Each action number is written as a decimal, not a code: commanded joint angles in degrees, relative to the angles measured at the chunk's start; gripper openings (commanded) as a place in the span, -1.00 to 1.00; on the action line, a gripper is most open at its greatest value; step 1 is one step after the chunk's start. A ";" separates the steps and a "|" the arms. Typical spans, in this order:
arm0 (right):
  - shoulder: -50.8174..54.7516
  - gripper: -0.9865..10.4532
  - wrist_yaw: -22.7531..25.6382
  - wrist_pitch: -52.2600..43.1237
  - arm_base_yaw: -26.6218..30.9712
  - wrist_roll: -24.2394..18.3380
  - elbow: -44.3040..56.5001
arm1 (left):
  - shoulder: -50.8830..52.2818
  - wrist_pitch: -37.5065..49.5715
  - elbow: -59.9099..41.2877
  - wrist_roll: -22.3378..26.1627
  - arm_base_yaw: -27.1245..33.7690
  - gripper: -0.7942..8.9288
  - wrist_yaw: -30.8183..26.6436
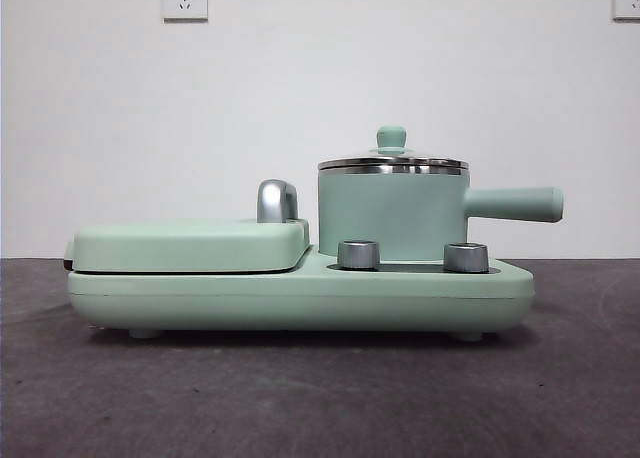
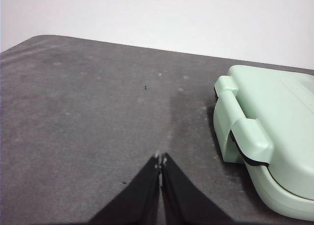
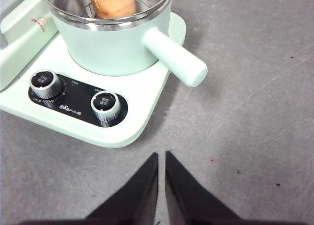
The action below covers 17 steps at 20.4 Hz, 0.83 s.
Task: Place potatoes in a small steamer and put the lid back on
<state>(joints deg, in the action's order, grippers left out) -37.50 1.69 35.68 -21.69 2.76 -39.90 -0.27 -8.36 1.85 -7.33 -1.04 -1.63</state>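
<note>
One potato point(image 3: 112, 2) sits inside the one small steamer point(image 1: 390, 216), with the one glass lid point(image 1: 392, 158) on its rim and two steel knobs point(image 1: 359, 254) in front. Left gripper point(image 2: 160, 159) and right gripper point(image 3: 161, 156) hover over bare table point(image 1: 300, 398), jaws together, holding nothing.

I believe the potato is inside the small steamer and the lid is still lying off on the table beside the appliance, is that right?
Not quite. The potato is inside the small steamer, as the right wrist view shows, but the lid is not lying on the table: the front view shows it seated on the steamer's steel rim, its knob on top.
</note>
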 commanded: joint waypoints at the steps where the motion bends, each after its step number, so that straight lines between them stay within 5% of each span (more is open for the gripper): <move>1: -0.04 -0.79 1.29 -1.16 -0.15 -5.90 -0.26 | 0.09 0.61 -1.11 -0.48 -0.04 -0.82 -0.04; 3: 3.43 -0.79 1.53 -4.92 1.51 -6.43 2.05 | 0.09 0.61 -1.11 -0.48 -0.04 -0.82 -0.04; 8: 24.22 -0.79 1.27 -25.38 11.98 -4.26 26.25 | 0.09 0.61 -1.11 -0.48 -0.04 -0.82 -0.04; 13: 37.29 -0.79 1.31 -27.12 18.88 -4.26 37.13 | 0.09 0.61 -1.11 -0.48 -0.04 -0.82 -0.04; 17: 37.29 -0.79 1.36 -28.72 19.69 -3.87 39.23 | 0.09 0.63 -1.11 -0.48 -0.07 -0.82 -0.04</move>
<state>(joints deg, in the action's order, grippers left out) -0.16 3.09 7.35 -1.91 -2.07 -0.93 -0.27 -8.45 1.85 -7.33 -1.04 -1.63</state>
